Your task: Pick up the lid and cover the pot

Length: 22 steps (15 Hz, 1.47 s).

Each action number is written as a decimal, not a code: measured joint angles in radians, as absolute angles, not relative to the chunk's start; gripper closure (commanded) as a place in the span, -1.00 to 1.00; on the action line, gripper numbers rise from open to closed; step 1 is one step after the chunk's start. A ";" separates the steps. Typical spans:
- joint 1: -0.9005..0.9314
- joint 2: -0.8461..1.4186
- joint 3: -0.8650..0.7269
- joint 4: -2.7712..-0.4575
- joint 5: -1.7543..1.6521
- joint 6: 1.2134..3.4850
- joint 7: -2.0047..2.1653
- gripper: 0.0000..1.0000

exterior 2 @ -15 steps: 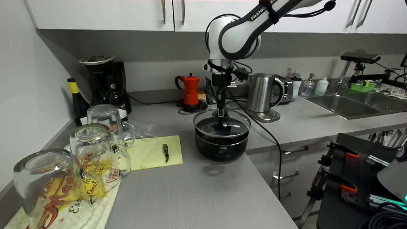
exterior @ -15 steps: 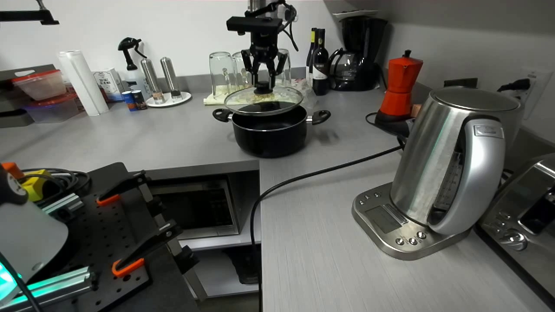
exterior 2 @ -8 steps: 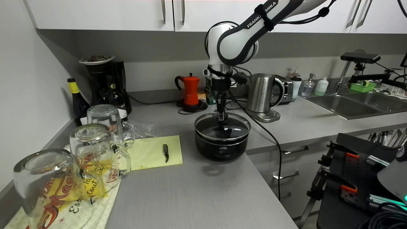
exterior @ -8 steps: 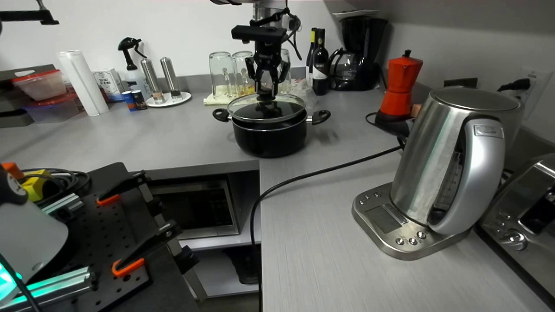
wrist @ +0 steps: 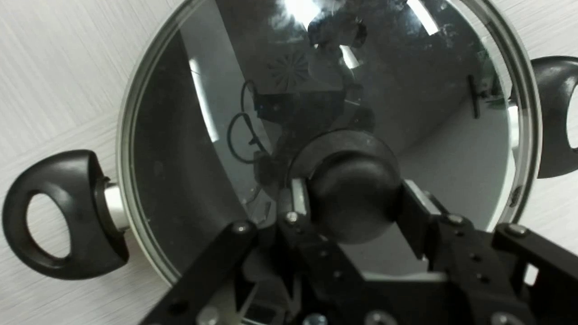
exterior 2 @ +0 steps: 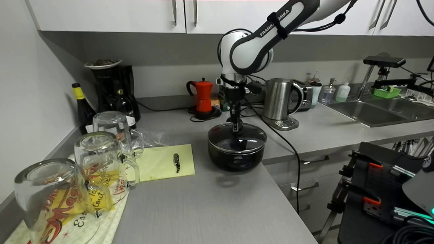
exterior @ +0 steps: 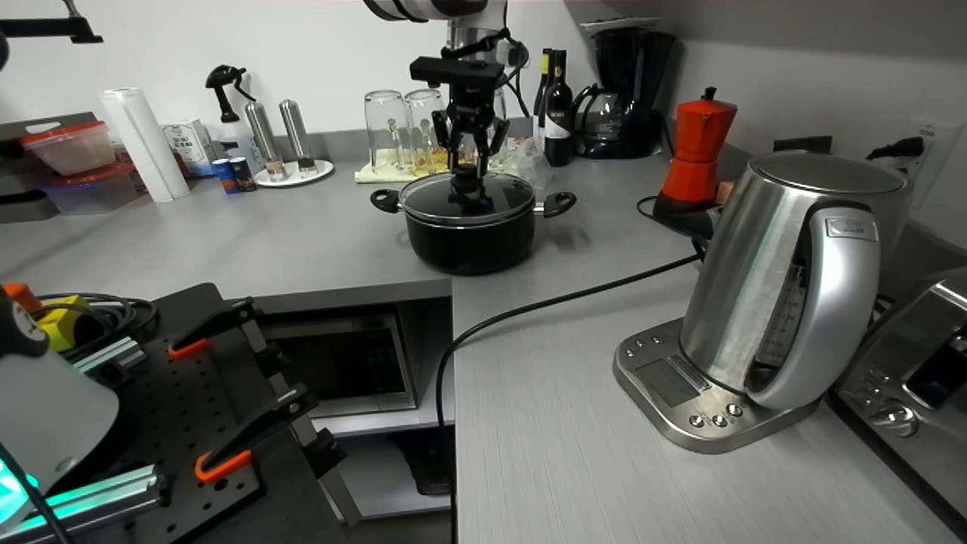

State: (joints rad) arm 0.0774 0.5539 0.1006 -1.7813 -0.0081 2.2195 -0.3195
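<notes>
On the grey worktop (exterior 2: 162,213), a low, black, two-handled cooking pot (exterior: 470,249) is set, its mouth covered by the clear-glass lid (wrist: 216,180); in the wrist view, the dark centre knob (wrist: 354,194) is clasped between the jaws.

In the wrist view, the right pot handle (wrist: 548,113) is cut off by the frame and part of the lid (wrist: 329,99) is covered by the gripper (wrist: 354,196). In an exterior view, the toaster (exterior: 903,408) is cut off at the right.
</notes>
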 measured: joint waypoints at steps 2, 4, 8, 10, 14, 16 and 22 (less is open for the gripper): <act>0.077 0.561 0.101 -1.775 -0.008 2.220 -0.319 0.50; 0.077 0.567 0.101 -1.768 -0.009 2.219 -0.319 0.50; 0.074 0.576 0.101 -1.758 -0.009 2.217 -0.319 0.50; 0.072 0.578 0.101 -1.754 -0.009 2.216 -0.319 0.50; 0.066 0.579 0.101 -1.753 -0.009 2.216 -0.319 0.50; 0.062 0.579 0.101 -1.753 -0.009 2.216 -0.319 0.50; 0.052 0.579 0.102 -1.753 -0.009 2.216 -0.320 0.50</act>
